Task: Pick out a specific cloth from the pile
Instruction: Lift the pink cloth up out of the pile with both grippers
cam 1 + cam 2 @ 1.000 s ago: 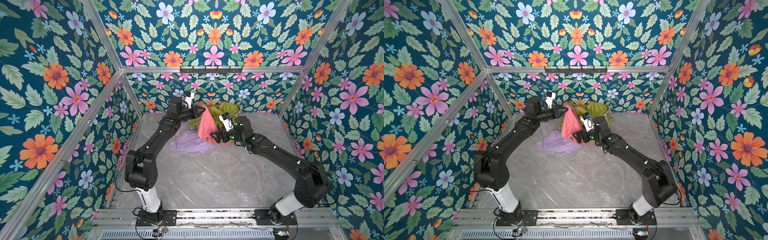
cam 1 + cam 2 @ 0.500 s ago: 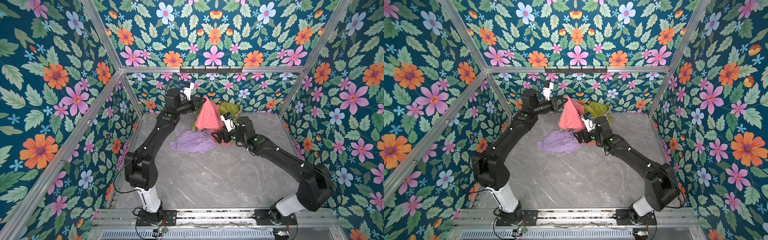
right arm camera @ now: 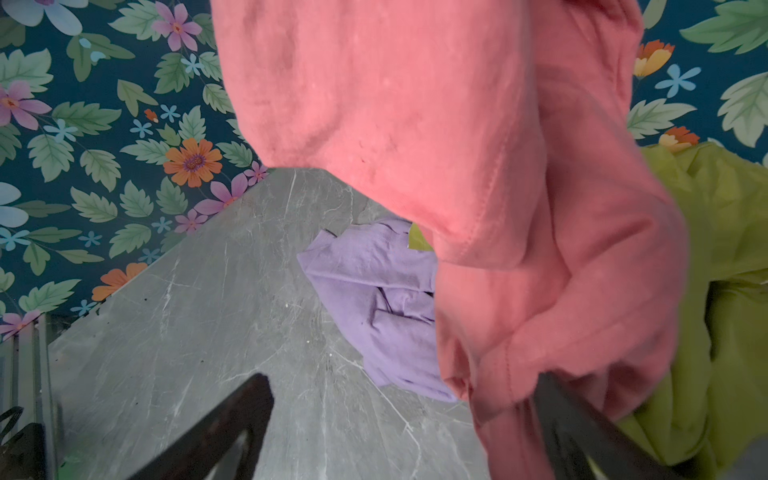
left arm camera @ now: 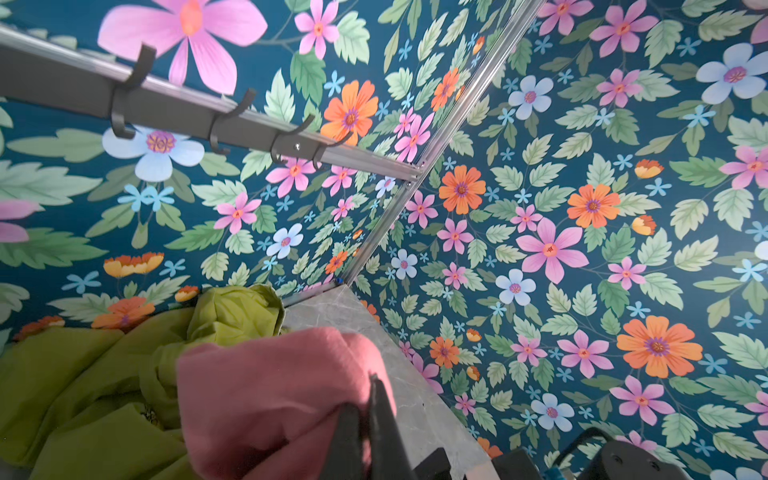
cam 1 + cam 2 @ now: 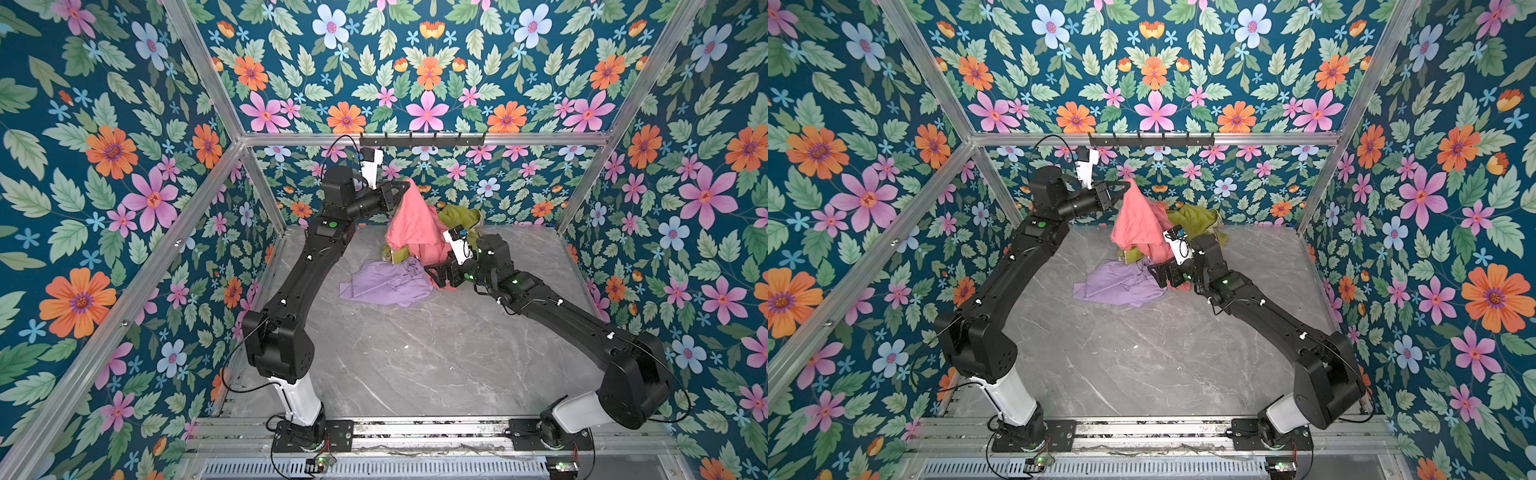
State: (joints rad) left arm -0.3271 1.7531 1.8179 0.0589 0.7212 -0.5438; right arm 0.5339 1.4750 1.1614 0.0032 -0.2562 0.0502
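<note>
The cloth, the salmon-pink one, is held up over the back of the table, directly above the pile it belongs to. It is pinched at its topmost point by the left gripper, whose jaws are seen in the left wrist view to be closed tight on a fold of pink fabric. The high grip is judged to be chosen so that the cloth's own weight peels it away from the others. The olive-green cloth lies heaped behind it against the back wall. The lilac cloth is spread flat on the table in front of it. The right gripper is set low at the bottom end of the cloth with its jaws spread wide and nothing clamped. In the right wrist view one of its fingers is seen against the bunched pink fabric. This placement is judged to be a readiness to take that lower end. The cloth's long axis runs steeply, close to upright. It descends from the narrow peak at the left gripper, leaning toward the right arm's side, to the gathered end at the right gripper. The middle is draped broad, with a stitched hem turned toward the right wrist camera. Whether the lowest end is clear of the table cannot be told, as it is hidden by the right gripper.
</note>
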